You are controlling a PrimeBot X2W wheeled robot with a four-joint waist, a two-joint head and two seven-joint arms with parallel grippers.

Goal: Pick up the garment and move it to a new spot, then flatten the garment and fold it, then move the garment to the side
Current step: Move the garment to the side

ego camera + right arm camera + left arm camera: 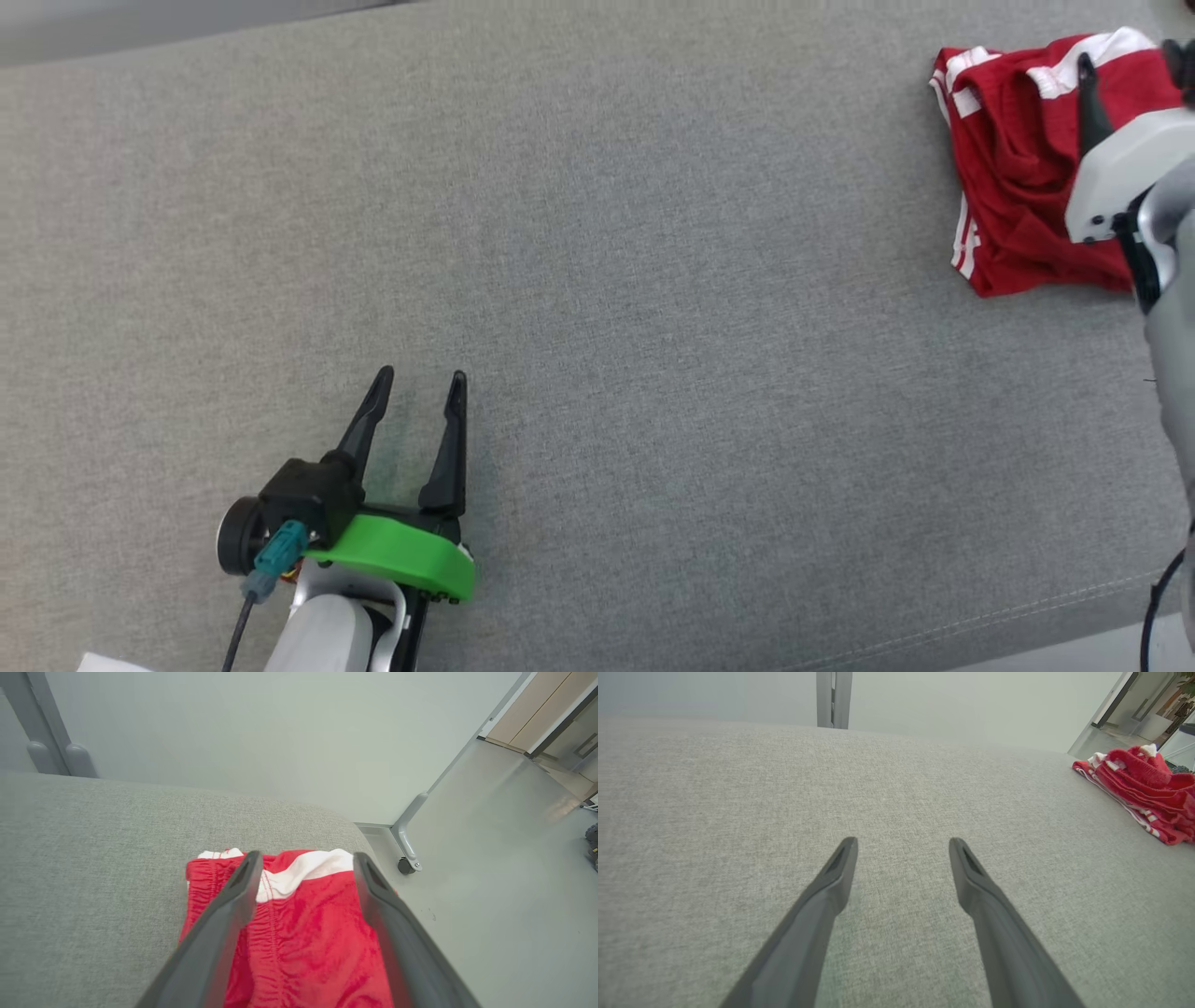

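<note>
— Grey woven upholstery (597, 280) is being shown across the head view, with a pale strip showing past it at the top left. Where is the garment being seen?

— The garment (1013, 159), red with white stripes, is lying bunched at about two o'clock in the head view, near the right edge of the upholstery.

— Is it being gripped?

— Nothing is being pinched. The right gripper (307, 856) is being held over it with its two fingers spread wide. In the right wrist view, red cloth and a white band are being seen between them. Whether the fingertips are touching the cloth cannot be told.

— And the other gripper?

— The left gripper (421, 375) is being held at about seven o'clock in the head view, well apart from the garment, its fingers pointing toward twelve o'clock. Its fingers are being held apart as well, with bare upholstery between them.

— Where is the garment being shown from the left wrist?

— At about two o'clock, lying in rumpled folds on the upholstery.

— What is being shown past the edge?

— In the right wrist view, a grey floor (490, 882) is being seen at three o'clock. A metal leg with a small caster (405, 864) is standing just beyond the corner of the upholstery.
</note>
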